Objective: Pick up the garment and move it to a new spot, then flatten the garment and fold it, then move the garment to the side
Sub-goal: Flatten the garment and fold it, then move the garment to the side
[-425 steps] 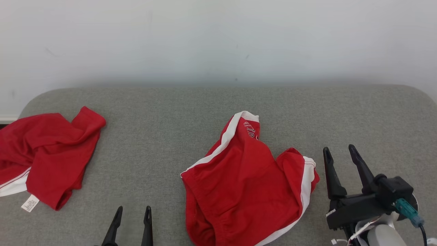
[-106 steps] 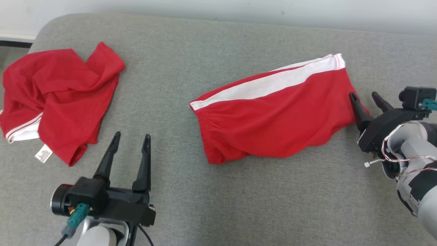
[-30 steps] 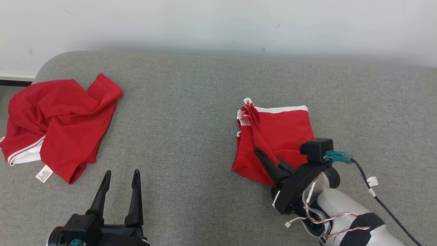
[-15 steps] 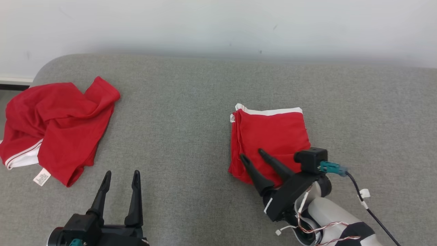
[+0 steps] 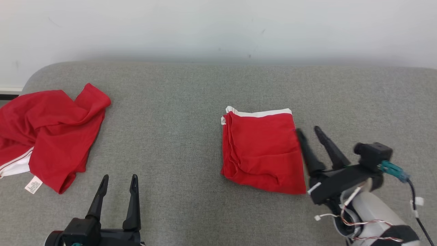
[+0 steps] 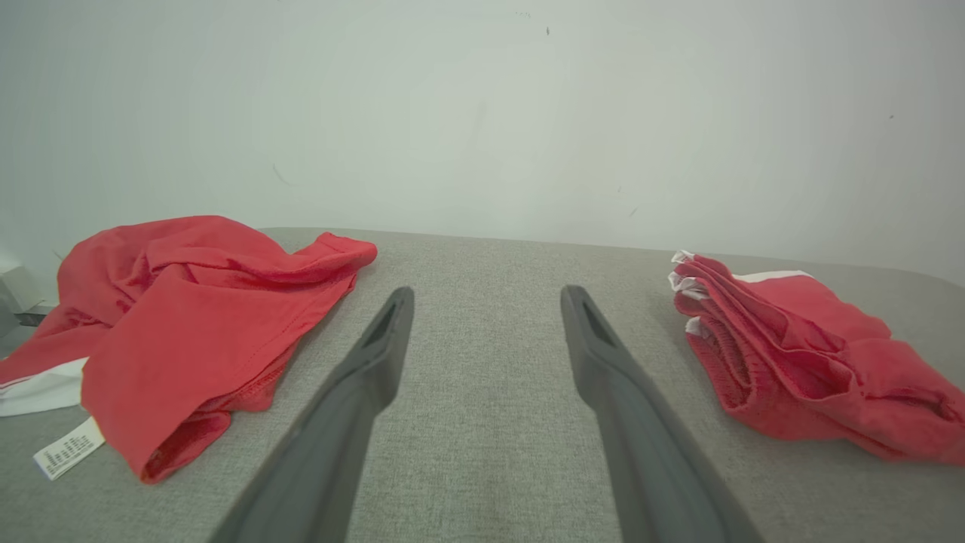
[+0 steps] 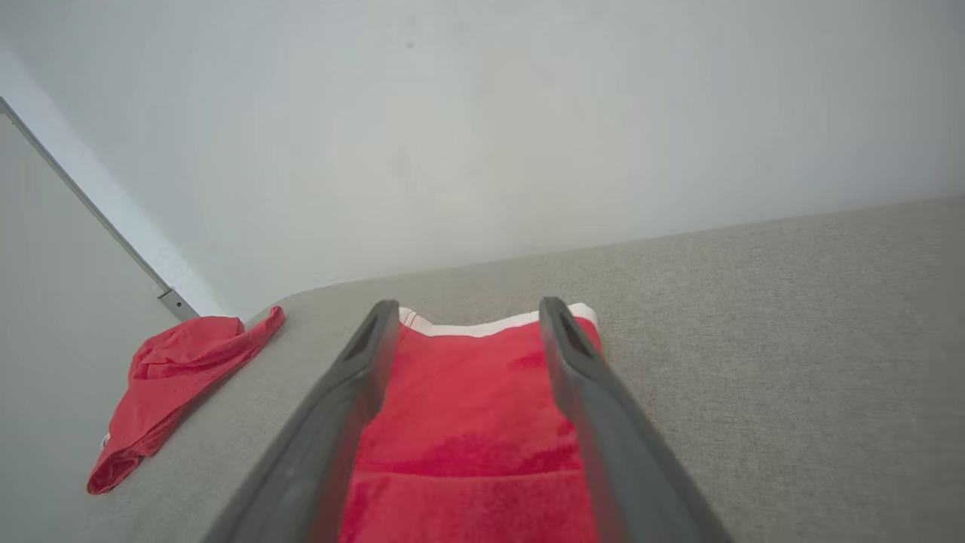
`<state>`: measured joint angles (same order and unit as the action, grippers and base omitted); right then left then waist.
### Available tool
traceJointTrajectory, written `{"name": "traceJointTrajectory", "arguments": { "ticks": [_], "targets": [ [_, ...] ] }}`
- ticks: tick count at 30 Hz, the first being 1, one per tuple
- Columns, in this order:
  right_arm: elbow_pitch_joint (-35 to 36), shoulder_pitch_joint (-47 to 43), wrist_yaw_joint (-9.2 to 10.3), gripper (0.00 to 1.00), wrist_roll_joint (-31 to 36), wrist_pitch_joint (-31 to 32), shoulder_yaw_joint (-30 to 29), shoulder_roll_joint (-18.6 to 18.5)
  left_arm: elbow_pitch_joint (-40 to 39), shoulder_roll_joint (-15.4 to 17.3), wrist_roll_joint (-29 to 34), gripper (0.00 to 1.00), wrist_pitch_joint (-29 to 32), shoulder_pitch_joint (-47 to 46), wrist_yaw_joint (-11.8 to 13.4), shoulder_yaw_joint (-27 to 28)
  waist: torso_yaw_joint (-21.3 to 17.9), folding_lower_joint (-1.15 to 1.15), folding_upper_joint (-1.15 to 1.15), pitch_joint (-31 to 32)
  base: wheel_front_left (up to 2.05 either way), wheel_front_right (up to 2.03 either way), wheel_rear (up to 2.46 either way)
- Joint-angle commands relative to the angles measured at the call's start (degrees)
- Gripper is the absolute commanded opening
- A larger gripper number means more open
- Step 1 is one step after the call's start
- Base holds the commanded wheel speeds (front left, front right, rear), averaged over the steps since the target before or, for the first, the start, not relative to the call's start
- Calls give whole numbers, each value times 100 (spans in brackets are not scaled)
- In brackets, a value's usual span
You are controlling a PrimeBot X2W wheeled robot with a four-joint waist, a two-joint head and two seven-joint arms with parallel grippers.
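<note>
The right gripper (image 5: 308, 130) has two long, tapering black fingers on an angular black base (image 5: 338, 184) marked with a small white sticker (image 5: 314, 188). Behind the base is a boxy black camera block (image 5: 372, 153). On the block's outer side a teal plug (image 5: 392, 168) feeds a thin black cable (image 5: 411, 188) carrying white tags. Below the block the forearm (image 5: 370, 210) is pale grey with a black band, trailed by twisted red-and-white wires (image 5: 362, 223) with white connectors. Well apart from the block, the left gripper (image 5: 119, 177) matches, its fingers (image 6: 377, 354) dark grey with slotted tips.

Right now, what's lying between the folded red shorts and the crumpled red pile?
Just bare grey cushion separates the folded shorts and the crumpled pile, seen plainly in the head view.
</note>
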<state>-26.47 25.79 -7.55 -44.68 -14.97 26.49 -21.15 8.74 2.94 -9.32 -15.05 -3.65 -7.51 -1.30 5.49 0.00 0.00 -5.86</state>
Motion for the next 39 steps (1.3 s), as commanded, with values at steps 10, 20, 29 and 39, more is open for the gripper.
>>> {"name": "traceJointTrajectory", "arguments": {
  "ticks": [10,20,29,39],
  "targets": [
    [542,-823,14,0,1213,-16,-1494,323,-68,-7,204,100,-19,112,10,117,-6,0,0,44,0,0,0],
    [1578,-1932,14,100,2236,-17,-2565,935,-293,-6,355,100,-19,426,37,308,-317,0,0,199,0,0,0],
    [2019,-2537,14,100,2681,-16,-2877,1167,-408,-7,468,100,-19,661,89,428,-531,0,0,344,0,0,0],
    [2040,-2835,14,100,3015,-17,-2822,1280,-372,-6,566,100,-19,837,79,501,-583,0,0,478,0,0,0]
  ]
}}
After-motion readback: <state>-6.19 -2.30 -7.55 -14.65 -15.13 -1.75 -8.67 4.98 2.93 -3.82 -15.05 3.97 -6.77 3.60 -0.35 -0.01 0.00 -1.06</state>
